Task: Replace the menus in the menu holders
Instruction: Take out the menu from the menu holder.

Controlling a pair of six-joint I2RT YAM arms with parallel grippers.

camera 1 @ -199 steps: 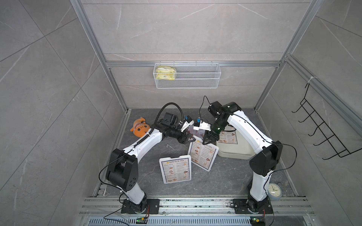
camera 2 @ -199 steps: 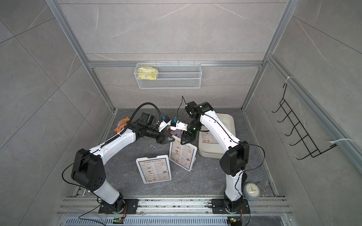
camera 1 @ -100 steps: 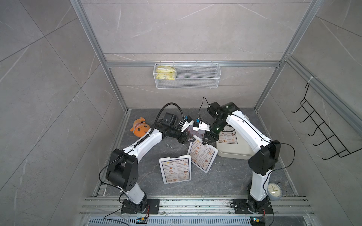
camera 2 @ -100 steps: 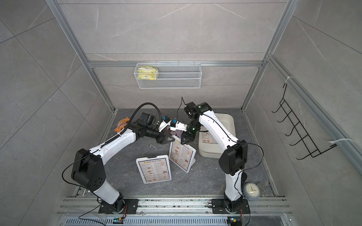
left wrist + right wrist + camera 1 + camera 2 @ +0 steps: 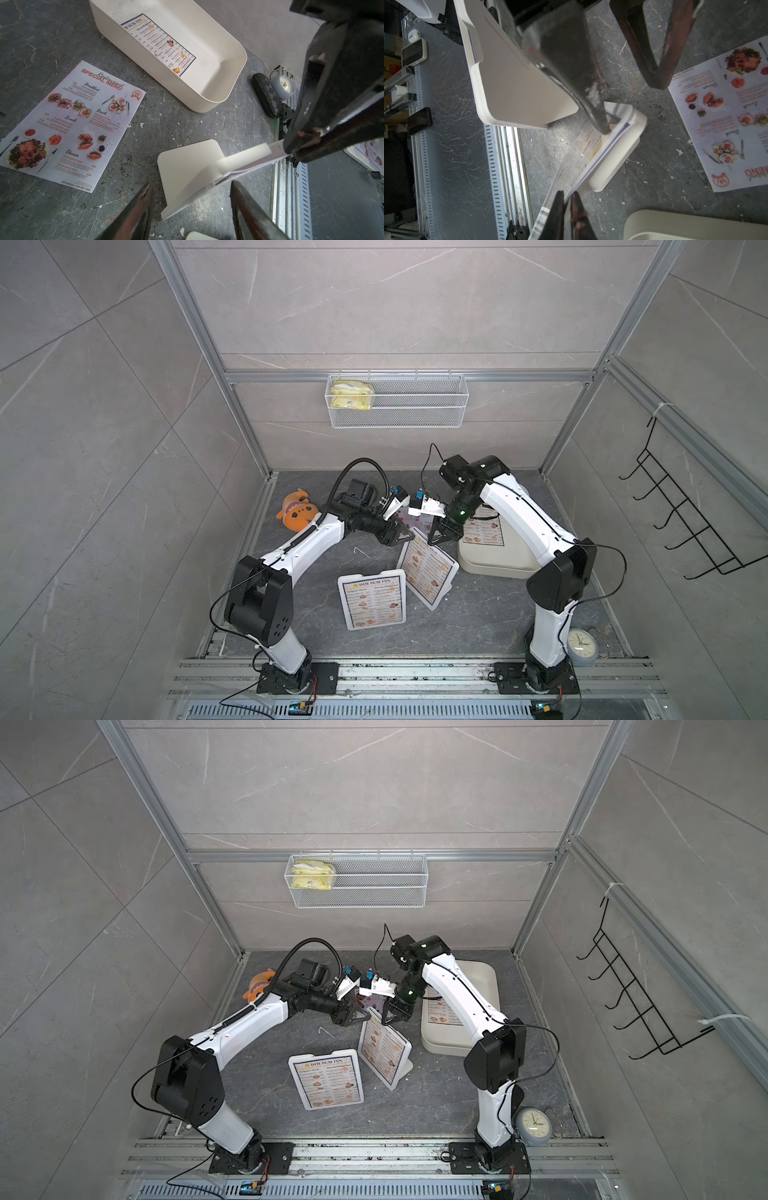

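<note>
Right wrist: right tool is clamping the menu by its edge inside the tilted menu holder; left tool is standing open, gripping nothing. Next: probably sliding it straight out.

Beside the tray, the special menu is being mostly hidden by the left gripper; the tray's own menu, partly, by the right arm.

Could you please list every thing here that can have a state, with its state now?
left gripper: open, astride the tilted holder's top edge.
right gripper: shut on the held menu's edge.
tilted holder: standing, held menu sticking out past its edge.
front holder: DIM SUM INN menu inside, untouched.
SPECIAL MENU sheet: loose, flat on the floor.
tray: tray menu lying inside.
</note>
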